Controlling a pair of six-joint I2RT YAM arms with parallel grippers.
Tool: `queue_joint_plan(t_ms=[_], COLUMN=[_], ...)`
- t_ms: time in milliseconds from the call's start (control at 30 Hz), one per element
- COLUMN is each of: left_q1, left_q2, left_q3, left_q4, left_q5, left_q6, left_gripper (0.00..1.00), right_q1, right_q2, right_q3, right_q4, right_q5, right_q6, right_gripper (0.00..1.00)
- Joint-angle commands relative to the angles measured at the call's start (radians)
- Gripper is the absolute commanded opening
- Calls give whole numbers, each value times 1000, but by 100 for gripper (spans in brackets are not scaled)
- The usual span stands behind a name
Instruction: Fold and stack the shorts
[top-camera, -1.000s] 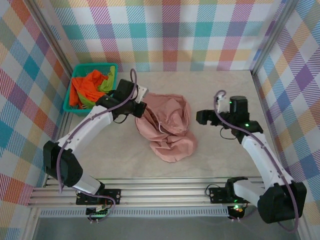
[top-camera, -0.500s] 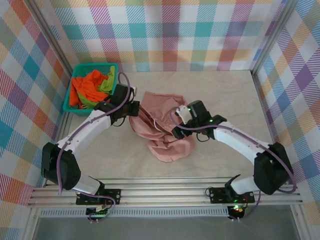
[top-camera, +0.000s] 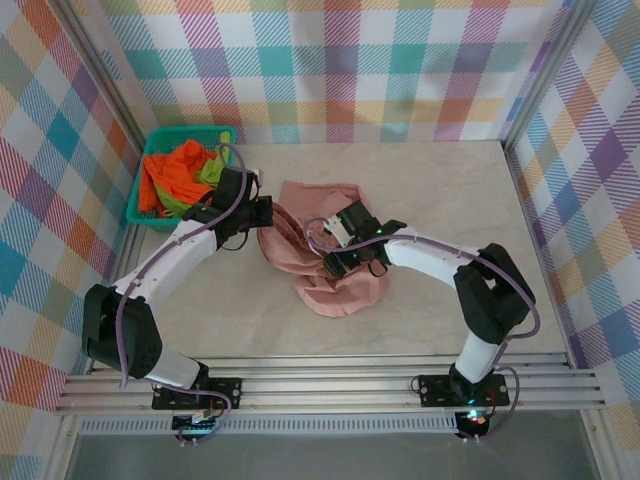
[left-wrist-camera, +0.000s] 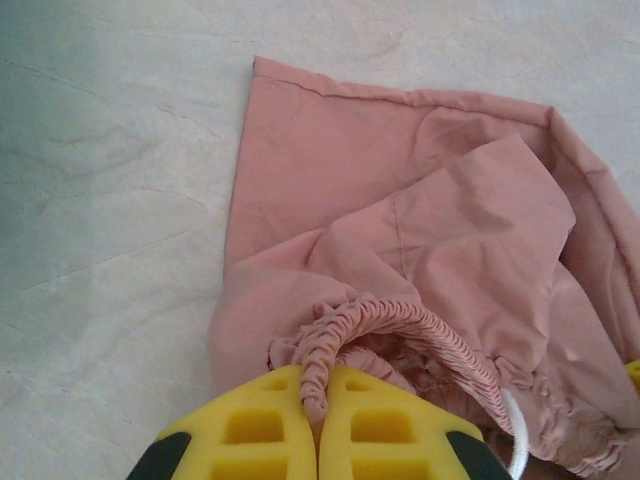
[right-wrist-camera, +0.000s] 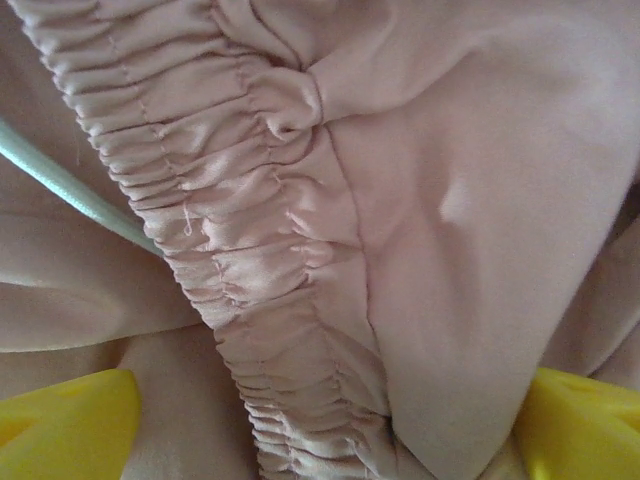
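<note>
The dusty pink shorts (top-camera: 340, 290) lie crumpled mid-tabletop (top-camera: 450, 200). The left gripper (left-wrist-camera: 318, 405) has its yellow jaws pressed together on a bunch of their gathered waistband at the heap's left edge, beside a white drawstring (left-wrist-camera: 512, 425). The right gripper (right-wrist-camera: 320, 430) sits low over the heap with its jaws spread wide, one on each side of a stretch of elastic waistband, and the cloth between them is loose. The bright orange shorts (top-camera: 168, 180) and lime green shorts (top-camera: 212, 165) lie tangled in the teal basket (top-camera: 137, 205) at the far left corner, well apart from the pink pair.
</note>
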Motion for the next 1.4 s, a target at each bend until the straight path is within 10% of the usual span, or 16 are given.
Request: queue_joint_plan(t_ms=[0,333,567,1067,1367], left_q1=[15,22,59,160,166], left_q2=[-22,-56,-67,168,361], left_q3=[1,9,139,923,1396], left_q4=[33,47,-7,-253,-306], left_q5=[22,24,12,40,11], left_q6=[-17,-15,35,231,226], left_gripper=[0,0,0,0,0], right_q1=[13,12,-44,-243,-244], right_q2=[33,14,-125,-209,-285], right_q3=[20,63,145,639,600], right_q4=[-31,22,-36,-341,-249], right_q5=[85,270,235,-126,-660], right_q6=[4,47,-2,15,296], right_gripper=[86,25,1,0,0])
